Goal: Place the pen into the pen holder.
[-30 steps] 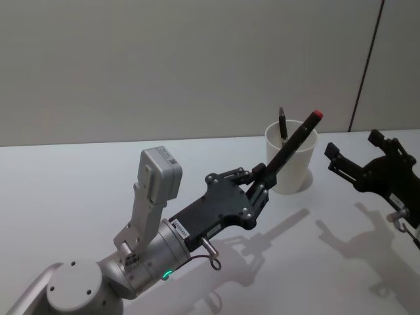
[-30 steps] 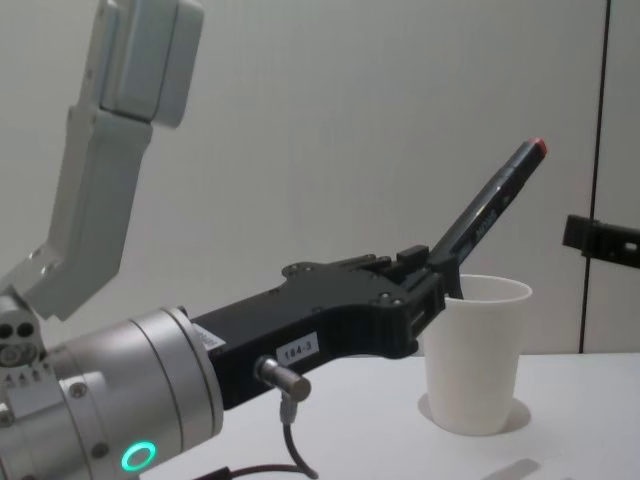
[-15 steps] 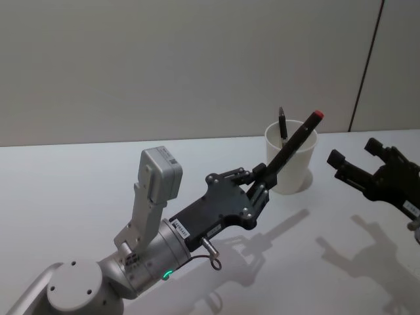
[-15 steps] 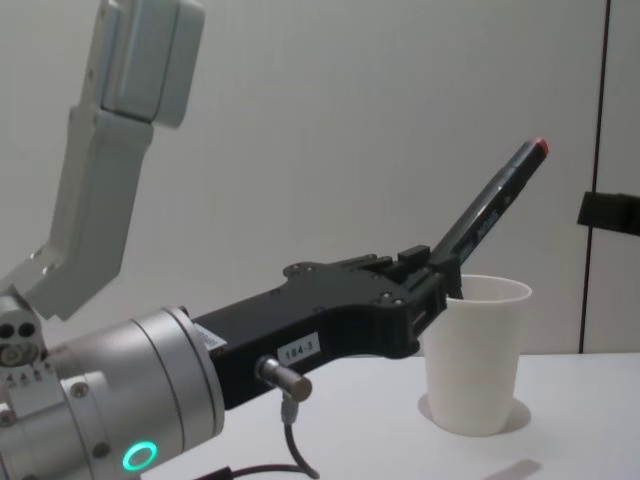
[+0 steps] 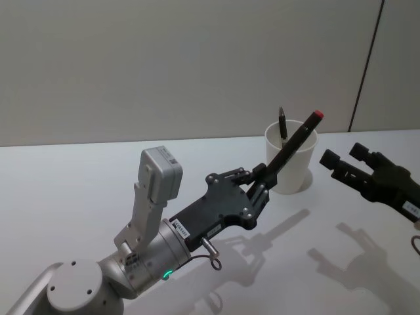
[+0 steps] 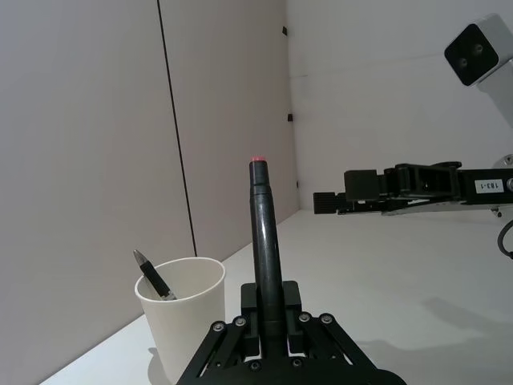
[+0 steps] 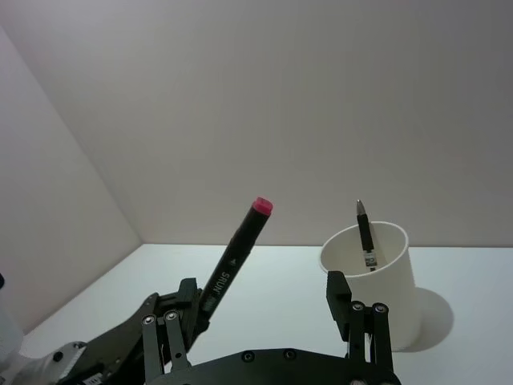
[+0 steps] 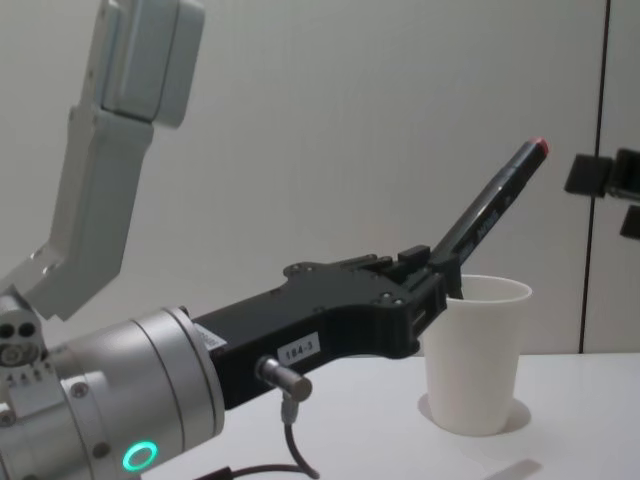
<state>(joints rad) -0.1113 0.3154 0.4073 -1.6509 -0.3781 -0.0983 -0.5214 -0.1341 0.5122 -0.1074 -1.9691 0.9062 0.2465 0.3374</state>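
Observation:
A black pen (image 5: 295, 139) with a red end is held tilted, red end up, by my left gripper (image 5: 262, 180), which is shut on it. The pen holder is a white paper cup (image 5: 291, 172) standing on the table just beyond that gripper. In the chest view the pen (image 8: 495, 205) rises slanting above the cup (image 8: 475, 360). Another dark pen (image 5: 283, 125) stands inside the cup. My right gripper (image 5: 342, 155) hangs open in the air to the right of the cup, fingers pointing toward it.
The white table (image 5: 79, 177) stretches left of the cup. A plain wall (image 5: 164, 59) stands behind it. My left wrist's grey camera block (image 5: 159, 172) sticks up over the forearm.
My right gripper has risen and shifted left toward the cup. The left gripper and its pen have stayed still.

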